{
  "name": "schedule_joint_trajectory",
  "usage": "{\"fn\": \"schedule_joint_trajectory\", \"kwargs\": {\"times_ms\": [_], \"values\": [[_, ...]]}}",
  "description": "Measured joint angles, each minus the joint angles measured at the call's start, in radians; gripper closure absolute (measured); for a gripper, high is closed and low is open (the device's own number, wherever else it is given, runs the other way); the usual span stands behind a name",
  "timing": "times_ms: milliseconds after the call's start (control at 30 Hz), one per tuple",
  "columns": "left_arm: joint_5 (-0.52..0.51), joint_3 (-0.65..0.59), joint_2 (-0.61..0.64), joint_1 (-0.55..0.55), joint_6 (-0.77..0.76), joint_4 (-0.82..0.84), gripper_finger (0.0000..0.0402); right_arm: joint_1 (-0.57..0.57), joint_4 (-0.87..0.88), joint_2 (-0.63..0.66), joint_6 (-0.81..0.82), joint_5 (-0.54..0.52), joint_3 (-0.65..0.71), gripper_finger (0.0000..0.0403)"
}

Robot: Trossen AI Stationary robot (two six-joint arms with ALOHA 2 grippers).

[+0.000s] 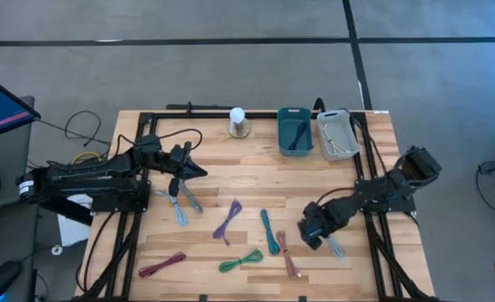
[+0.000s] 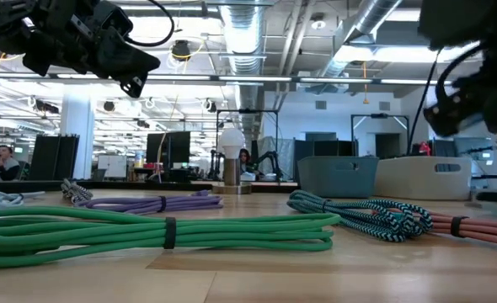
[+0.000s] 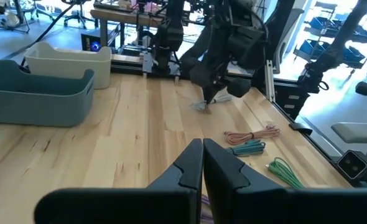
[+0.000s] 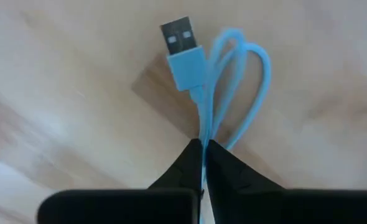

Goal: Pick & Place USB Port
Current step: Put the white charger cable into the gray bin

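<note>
Two arms work at the table. Near the right edge, the right gripper (image 4: 203,144) pinches the light blue USB cable (image 4: 218,87) lying on the wood. The left gripper (image 3: 203,163), squeezed shut and empty, hangs over the table's left side.

My bench (image 1: 256,180) is pale planked wood, smooth with a soft sheen. Pinched between the matt black plastic fingers (image 4: 190,165) of my right tool (image 4: 203,148) is a light blue cable (image 4: 236,93), smooth glossy plastic with a bright metal plug. Beyond my left tool (image 3: 203,163), also matt black, the teal bin (image 3: 37,93) and cream bin (image 3: 68,59) look like matt moulded plastic. The green cable (image 2: 147,227) looks smooth and the teal cable (image 2: 358,212) looks braided, like woven cloth.
</note>
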State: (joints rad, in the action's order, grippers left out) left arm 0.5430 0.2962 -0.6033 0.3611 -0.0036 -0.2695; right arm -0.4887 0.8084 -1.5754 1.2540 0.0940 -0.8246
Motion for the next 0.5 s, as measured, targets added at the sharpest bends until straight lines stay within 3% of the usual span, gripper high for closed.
{"fn": "schedule_joint_trajectory", "kwargs": {"times_ms": [167,500], "values": [[0.0,0.0,0.0,0.0,0.0,0.0,0.0389,0.02,0.049,0.121,0.0,-0.115,-0.001,0.0401],[0.0,0.0,0.0,0.0,0.0,0.0,0.0389,0.132,0.379,0.331,-0.037,-0.274,-0.009,0.0402]]}}
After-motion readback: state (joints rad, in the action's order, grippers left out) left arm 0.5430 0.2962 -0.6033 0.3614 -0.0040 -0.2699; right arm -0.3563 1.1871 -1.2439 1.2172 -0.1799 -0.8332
